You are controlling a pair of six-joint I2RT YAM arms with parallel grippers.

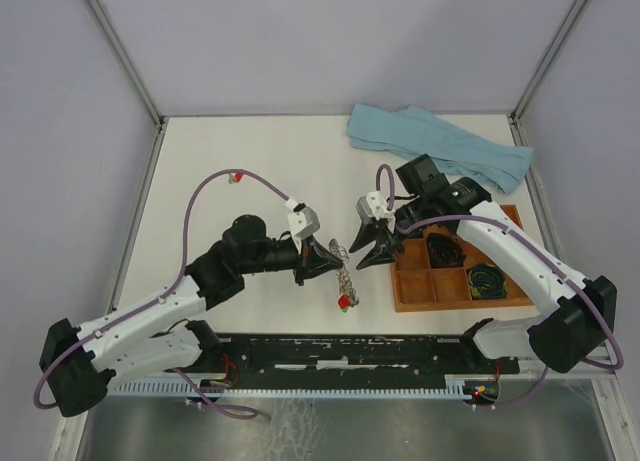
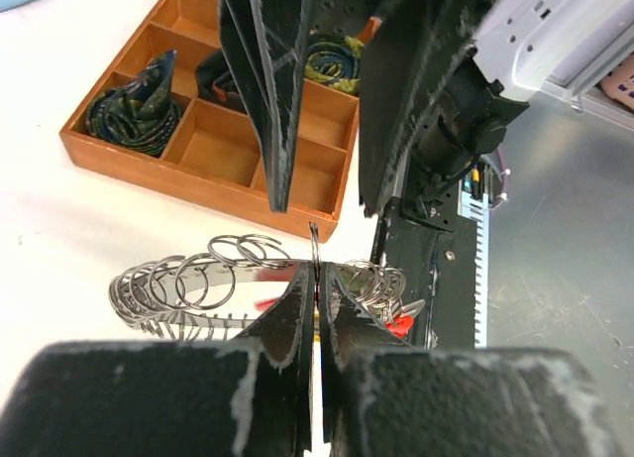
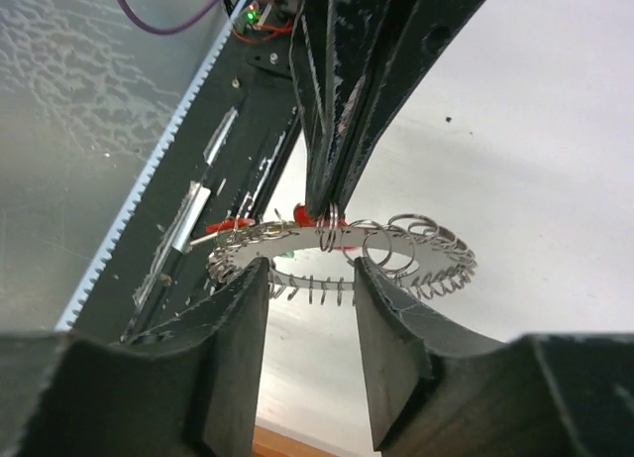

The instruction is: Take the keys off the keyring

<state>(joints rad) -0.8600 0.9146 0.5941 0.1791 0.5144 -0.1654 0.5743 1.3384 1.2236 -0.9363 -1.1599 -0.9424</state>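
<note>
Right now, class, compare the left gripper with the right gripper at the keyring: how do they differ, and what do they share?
The left gripper has its jaws shut; the right gripper has them apart. The left gripper pinches the keyring at its rim; the right gripper clamps nothing, its fingers flanking the ring's near edge. Both have dark, tapered fingers aimed at the same ring.

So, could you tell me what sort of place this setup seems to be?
Most likely a robotics lab work cell: a white table enclosed by plain wall panels on a metal frame, with the left arm and right arm bolted along its near edge, plus a staged wooden tray.
</note>
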